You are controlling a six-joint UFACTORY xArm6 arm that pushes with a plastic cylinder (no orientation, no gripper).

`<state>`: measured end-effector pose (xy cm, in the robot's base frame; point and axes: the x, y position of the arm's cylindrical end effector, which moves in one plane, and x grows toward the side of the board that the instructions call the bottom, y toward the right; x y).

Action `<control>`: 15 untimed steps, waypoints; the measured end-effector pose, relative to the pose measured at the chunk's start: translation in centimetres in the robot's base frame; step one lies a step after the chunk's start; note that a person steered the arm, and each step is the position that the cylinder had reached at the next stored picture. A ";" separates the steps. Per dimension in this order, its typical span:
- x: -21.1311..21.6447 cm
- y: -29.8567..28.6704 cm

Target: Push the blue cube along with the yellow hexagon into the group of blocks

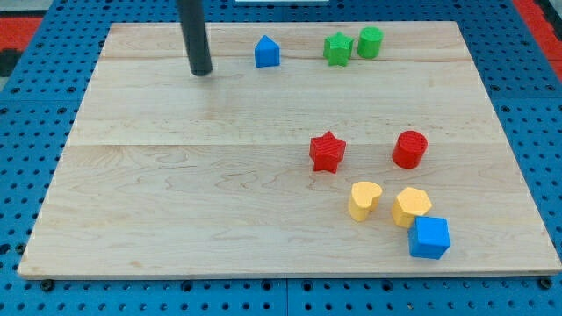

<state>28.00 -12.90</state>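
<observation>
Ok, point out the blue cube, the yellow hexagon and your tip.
Blue cube (429, 238), camera view, on its top face.
Yellow hexagon (411, 204), camera view, on its top face, touching the cube.
My tip (202, 72), camera view, at the rod's very end, far up-left of both.

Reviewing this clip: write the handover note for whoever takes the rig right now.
My tip sits at the view's top left, beside the blue pentagon block, far from the job's blocks.
Blue cube touches the yellow hexagon at the view's bottom right; yellow heart just left.
Done: nothing evident.
Left: push cube and hexagon toward the red star and red cylinder.
</observation>
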 end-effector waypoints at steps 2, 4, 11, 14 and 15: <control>-0.8 14.5; 8.7 17.7; 31.6 31.2; 23.4 24.4; 19.8 24.6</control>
<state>47.79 11.68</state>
